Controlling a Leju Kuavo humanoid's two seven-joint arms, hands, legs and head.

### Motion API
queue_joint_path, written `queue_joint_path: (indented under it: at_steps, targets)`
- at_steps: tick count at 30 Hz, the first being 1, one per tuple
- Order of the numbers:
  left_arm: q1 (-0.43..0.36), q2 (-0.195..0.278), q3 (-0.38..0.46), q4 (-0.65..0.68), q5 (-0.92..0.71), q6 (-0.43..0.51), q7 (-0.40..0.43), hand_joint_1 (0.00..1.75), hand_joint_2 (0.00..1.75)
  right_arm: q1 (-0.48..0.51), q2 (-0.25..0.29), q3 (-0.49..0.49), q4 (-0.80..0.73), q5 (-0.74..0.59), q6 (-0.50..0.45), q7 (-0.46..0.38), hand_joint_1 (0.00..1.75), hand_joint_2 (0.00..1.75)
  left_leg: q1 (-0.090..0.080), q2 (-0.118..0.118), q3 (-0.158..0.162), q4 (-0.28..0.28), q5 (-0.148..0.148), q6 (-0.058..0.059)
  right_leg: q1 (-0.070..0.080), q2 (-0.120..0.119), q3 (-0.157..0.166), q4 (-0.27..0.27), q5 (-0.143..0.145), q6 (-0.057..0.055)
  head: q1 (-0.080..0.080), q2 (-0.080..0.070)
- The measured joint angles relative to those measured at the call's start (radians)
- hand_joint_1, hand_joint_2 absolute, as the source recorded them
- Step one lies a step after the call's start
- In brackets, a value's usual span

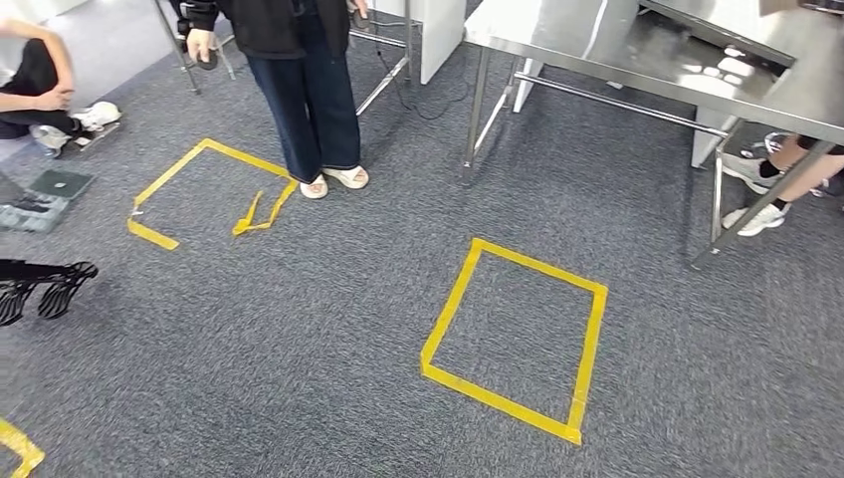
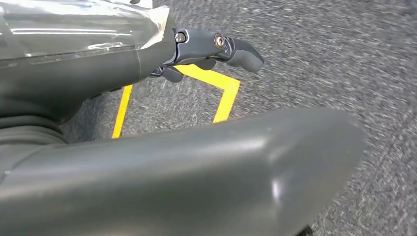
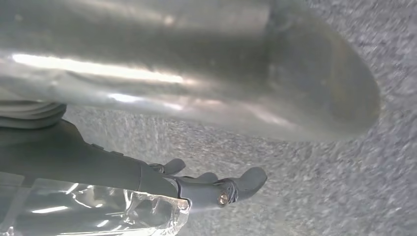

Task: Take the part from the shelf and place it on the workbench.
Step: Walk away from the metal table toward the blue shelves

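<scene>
The robot seems to be walking toward the steel bench (image 1: 697,60) at two o'clock. It should step into the yellow tape square (image 1: 451,304) at one o'clock, well away from the person (image 1: 304,90) at eleven, and stop squarely. The left hand (image 2: 147,98) and right hand (image 3: 147,162) hang over rough grey carpet (image 1: 299,349). Their smooth dark fingers (image 2: 241,51) lie half stretched beside a crinkled clear film (image 2: 74,24). They clamp nothing. I cannot tell where the part is.

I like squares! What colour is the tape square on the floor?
Yellow. The tape square shows best in the head view.
</scene>
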Motion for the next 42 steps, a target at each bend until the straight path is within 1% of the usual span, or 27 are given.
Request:
queue_joint_path:
  at_steps: [2, 3, 4, 6, 8, 10, 12, 13, 14, 16, 18, 19, 21, 22, 23, 24, 26, 28, 29, 30, 32, 34, 35, 37, 39, 41, 42]
  targets:
    - [0.0, -0.002, 0.0, 0.0, -0.002, 0.002, 0.0, 0.0, 0.0, -0.001, 0.0, 0.0, 0.0, -0.001, 0.002, -0.001, 0.0, 0.0, -0.004, -0.02, 0.001, 0.001, 0.002, -0.002, 0.005, 0.033, 0.061, -0.14, 0.052, -0.004, 0.0, 0.0]
    - [0.0, -0.002, 0.0, 0.0, -0.003, 0.003, 0.0, 0.0, 0.0, -0.002, 0.0, 0.0, 0.0, -0.001, 0.003, -0.001, 0.0, 0.0, -0.005, -0.028, 0.0, 0.001, 0.003, -0.005, 0.007, 0.044, 0.08, -0.181, 0.066, -0.01, 0.0, 0.0]
    - [0.001, -0.003, 0.0, 0.0, -0.004, 0.004, 0.0, 0.0, 0.0, -0.002, 0.0, 0.0, 0.0, -0.002, 0.005, -0.001, 0.0, 0.0, -0.006, -0.035, -0.002, 0.002, 0.005, -0.008, 0.011, 0.05, 0.088, -0.199, 0.072, -0.017, -0.001, 0.0]
    - [0.002, -0.003, 0.0, 0.001, -0.004, 0.005, 0.0, 0.0, 0.0, -0.003, 0.001, 0.0, 0.0, -0.003, 0.01, -0.004, 0.0, 0.0, -0.006, -0.046, -0.006, 0.002, 0.008, -0.016, 0.01, 0.034, 0.092, -0.202, 0.078, -0.028, 0.0, 0.0]
    - [0.005, -0.001, 0.0, 0.001, -0.004, 0.005, 0.0, 0.0, 0.0, -0.003, 0.002, 0.0, 0.0, -0.002, 0.016, -0.006, 0.0, 0.0, -0.006, -0.014, -0.021, 0.03, -0.013, -0.027, 0.002, 0.017, 0.097, -0.208, 0.084, -0.04, -0.003, 0.0]
    - [0.005, 0.0, 0.0, 0.001, -0.004, 0.006, 0.0, 0.0, 0.0, -0.001, 0.002, 0.0, 0.0, -0.001, 0.019, -0.006, 0.0, 0.0, -0.002, 0.037, -0.067, 0.128, -0.074, -0.039, -0.002, -0.005, 0.099, -0.211, 0.086, -0.048, -0.009, 0.0]
    - [0.006, 0.0, 0.0, 0.001, -0.004, 0.006, 0.0, 0.0, 0.0, 0.002, 0.002, 0.0, 0.0, -0.001, 0.019, -0.006, 0.0, 0.0, 0.009, 0.055, -0.124, 0.249, -0.126, -0.052, -0.002, -0.031, 0.099, -0.21, 0.084, -0.051, -0.012, 0.0]
    - [0.007, 0.001, 0.0, 0.001, -0.004, 0.006, 0.0, 0.0, 0.0, 0.003, 0.002, 0.0, 0.0, -0.001, 0.02, -0.006, 0.0, 0.0, 0.014, 0.058, -0.137, 0.276, -0.129, -0.057, -0.003, -0.043, 0.099, -0.21, 0.084, -0.051, -0.012, 0.0]
    - [0.008, 0.001, 0.0, 0.001, -0.004, 0.006, 0.0, 0.0, 0.0, 0.003, 0.002, 0.0, 0.0, 0.0, 0.021, -0.006, 0.0, 0.0, 0.021, 0.063, -0.131, 0.264, -0.113, -0.062, -0.004, -0.054, 0.1, -0.21, 0.083, -0.05, -0.012, 0.0]
    - [0.008, 0.002, 0.0, 0.001, -0.005, 0.006, -0.001, 0.0, 0.0, 0.002, 0.002, 0.0, 0.0, 0.0, 0.022, -0.006, 0.0, 0.0, 0.03, 0.087, -0.065, 0.146, -0.052, -0.069, -0.007, -0.072, 0.104, -0.209, 0.078, -0.045, -0.012, 0.0]
    - [0.005, 0.001, 0.0, 0.001, -0.006, 0.006, -0.001, 0.0, 0.0, 0.001, 0.0, 0.0, 0.0, 0.0, 0.023, -0.006, 0.0, 0.0, 0.029, 0.121, -0.004, 0.039, -0.019, -0.065, -0.002, -0.087, 0.107, -0.206, 0.071, -0.032, -0.013, 0.0]
    - [0.004, 0.0, 0.0, 0.001, -0.006, 0.006, -0.001, 0.0, 0.0, 0.0, -0.001, 0.0, 0.0, 0.0, 0.023, -0.005, 0.0, 0.0, 0.026, 0.129, 0.006, 0.019, -0.018, -0.059, 0.002, -0.094, 0.109, -0.205, 0.068, -0.025, -0.012, 0.0]
    - [0.002, -0.001, 0.0, 0.001, -0.006, 0.006, -0.002, 0.0, 0.0, -0.003, -0.001, 0.001, 0.0, 0.001, 0.023, -0.004, 0.0, 0.0, 0.017, 0.113, 0.003, 0.014, -0.019, -0.04, 0.004, -0.109, 0.115, -0.208, 0.066, -0.012, -0.009, 0.0]
    - [0.002, -0.001, 0.0, 0.001, -0.007, 0.006, -0.002, 0.0, 0.0, -0.004, -0.001, 0.001, 0.0, 0.001, 0.023, -0.003, 0.0, 0.0, 0.016, 0.103, 0.003, 0.01, -0.016, -0.032, 0.002, -0.105, 0.116, -0.206, 0.062, -0.006, -0.009, 0.0]
    - [0.002, -0.001, 0.0, 0.001, -0.007, 0.006, -0.002, 0.0, 0.0, -0.005, -0.001, 0.001, 0.0, 0.001, 0.025, -0.003, 0.0, 0.0, 0.015, 0.093, 0.002, 0.007, -0.012, -0.024, 0.0, -0.088, 0.109, -0.19, 0.051, -0.002, -0.008, 0.0]
    - [0.001, 0.0, 0.0, 0.0, -0.008, 0.005, -0.002, 0.0, 0.0, -0.005, -0.001, 0.001, 0.0, 0.001, 0.026, -0.002, 0.0, 0.0, 0.016, 0.084, 0.002, 0.004, -0.008, -0.017, -0.003, -0.064, 0.091, -0.152, 0.029, -0.003, -0.006, 0.0]
    - [-0.003, -0.001, 0.0, 0.001, -0.009, 0.002, -0.002, 0.0, 0.0, -0.003, 0.0, 0.001, 0.0, 0.0, 0.032, 0.0, 0.0, 0.0, 0.015, 0.062, -0.002, 0.002, -0.003, -0.006, -0.003, -0.018, 0.028, -0.021, -0.028, -0.012, -0.002, 0.0]
    - [-0.004, -0.001, 0.0, 0.001, -0.01, -0.001, -0.001, 0.0, 0.0, 0.0, -0.001, 0.001, 0.0, -0.001, 0.038, 0.003, 0.0, 0.0, 0.011, 0.036, -0.005, 0.003, -0.001, -0.002, -0.003, -0.008, -0.025, 0.082, -0.057, -0.012, -0.001, 0.0]
    - [-0.003, -0.001, 0.0, 0.001, -0.01, -0.002, -0.001, 0.0, 0.0, 0.001, -0.002, 0.001, 0.001, -0.001, 0.042, 0.004, 0.0, 0.0, 0.01, 0.022, -0.005, 0.003, -0.001, -0.002, -0.003, -0.006, -0.029, 0.082, -0.048, -0.006, -0.001, 0.0]
    - [-0.003, -0.001, 0.0, 0.001, -0.01, -0.003, -0.001, 0.0, 0.0, 0.001, -0.003, 0.001, 0.001, -0.001, 0.046, 0.004, 0.0, 0.0, 0.01, 0.009, -0.004, 0.003, 0.0, -0.002, -0.004, -0.004, -0.012, 0.041, -0.025, 0.003, -0.001, 0.0]
    - [-0.003, -0.001, 0.0, 0.001, -0.009, -0.005, -0.001, 0.0, 0.0, -0.001, -0.004, 0.001, 0.001, 0.001, 0.056, 0.004, 0.0, 0.0, 0.009, -0.014, -0.001, 0.005, 0.001, -0.006, -0.006, 0.018, 0.051, -0.101, 0.036, 0.015, -0.001, 0.0]
    - [-0.003, -0.002, 0.0, 0.001, -0.007, -0.006, -0.002, 0.0, 0.0, -0.005, -0.005, 0.001, 0.001, 0.005, 0.063, 0.004, 0.0, 0.0, 0.006, -0.03, -0.003, 0.006, 0.003, -0.014, -0.005, 0.038, 0.088, -0.188, 0.067, 0.007, -0.001, 0.0]
    - [-0.003, -0.003, 0.0, 0.001, -0.006, -0.006, -0.002, 0.0, 0.0, -0.007, -0.005, 0.002, 0.001, 0.007, 0.067, 0.004, 0.0, 0.0, 0.004, -0.036, -0.004, 0.005, 0.005, -0.019, -0.002, 0.04, 0.091, -0.195, 0.069, -0.002, -0.001, 0.0]
    - [-0.001, -0.003, 0.0, 0.001, -0.005, -0.006, -0.003, 0.0, 0.0, -0.009, -0.005, 0.005, 0.001, 0.011, 0.071, 0.005, 0.0, 0.0, 0.006, -0.041, -0.009, 0.005, 0.007, -0.029, -0.002, 0.025, 0.094, -0.197, 0.076, -0.019, -0.001, 0.0]
    - [0.001, -0.002, 0.0, 0.001, -0.005, -0.006, -0.004, 0.0, 0.0, -0.01, -0.006, 0.008, 0.001, 0.013, 0.072, 0.006, 0.0, 0.0, 0.007, -0.005, -0.028, 0.042, -0.02, -0.039, -0.006, 0.008, 0.096, -0.201, 0.082, -0.034, -0.005, 0.0]
    - [0.0, -0.002, 0.0, 0.001, -0.005, -0.006, -0.005, 0.0, 0.0, -0.008, -0.007, 0.009, 0.001, 0.016, 0.074, 0.006, 0.0, 0.0, 0.009, 0.043, -0.079, 0.153, -0.086, -0.047, -0.005, -0.014, 0.096, -0.203, 0.082, -0.044, -0.01, 0.0]
    - [-0.001, -0.002, 0.0, 0.001, -0.005, -0.006, -0.005, 0.0, 0.0, -0.007, -0.008, 0.009, 0.001, 0.016, 0.074, 0.007, 0.0, 0.0, 0.011, 0.052, -0.111, 0.221, -0.117, -0.051, -0.004, -0.027, 0.096, -0.203, 0.082, -0.048, -0.012, 0.0]
